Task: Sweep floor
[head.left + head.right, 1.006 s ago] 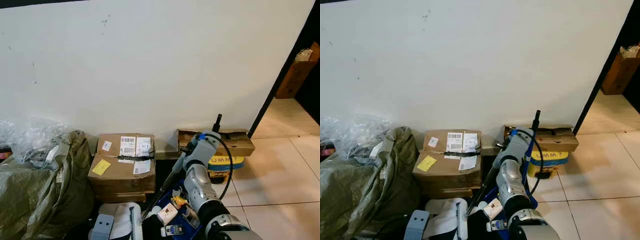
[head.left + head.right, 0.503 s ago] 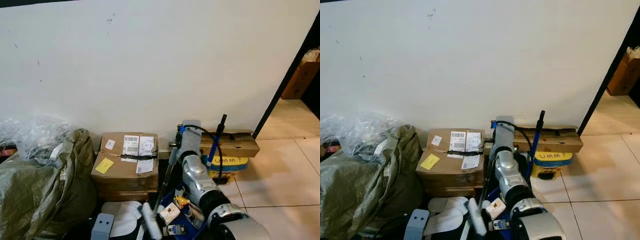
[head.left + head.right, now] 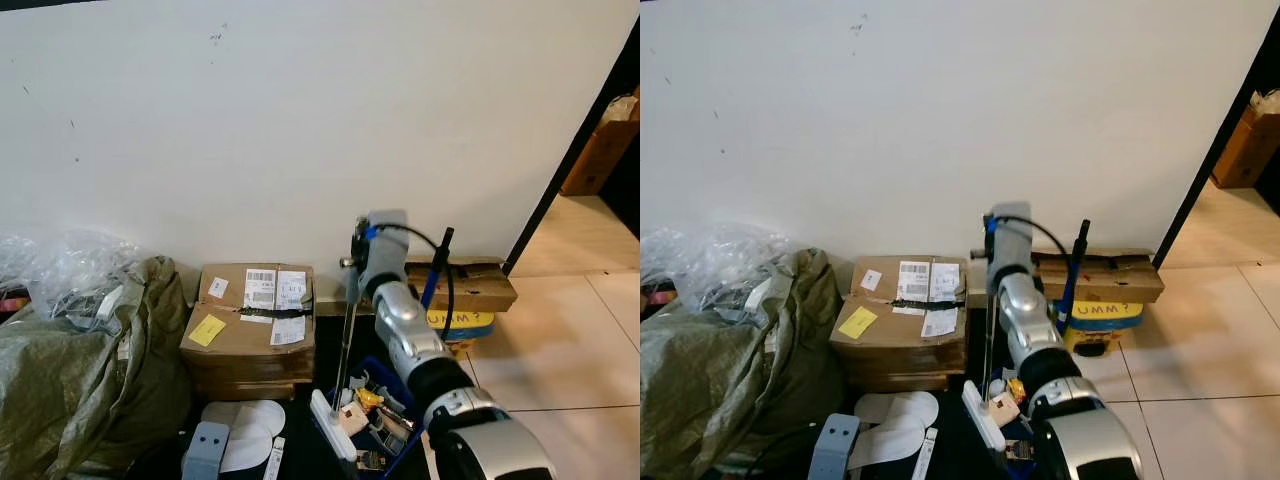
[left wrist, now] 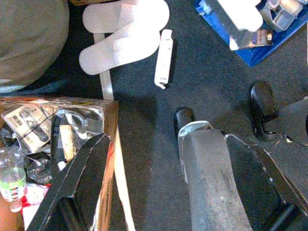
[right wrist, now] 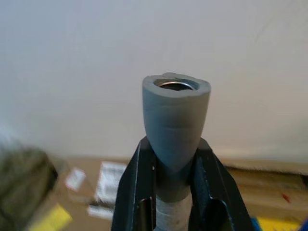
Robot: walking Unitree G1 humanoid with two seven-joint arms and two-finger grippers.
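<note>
Against the big white wall sits all the clutter, and it's a fair pile. Off on the robot's left is a lumpy olive sack with crinkly clear plastic bunched on top of it. Just beside that is a taped cardboard box with shipping labels and a yellow sticky note. Further right, a flatter cardboard box rests on a yellow and blue container, next to the tan tiled floor.

Robot's right arm reaches up the middle, and the right gripper is clamped on the broom's grey handle tip, both black fingers pressed against it. The thin pole stands pretty much upright, with its white head raised off the dark floor over the edge of a blue tray full of small bits and pieces.

A pair of white slippers lies on the dark floor in front of the taped box, with a small white stick-like thing just beside them.

Left gripper hangs low over the dark floor with its fingers spread wide, holding nothing, next to an open box of junk.
</note>
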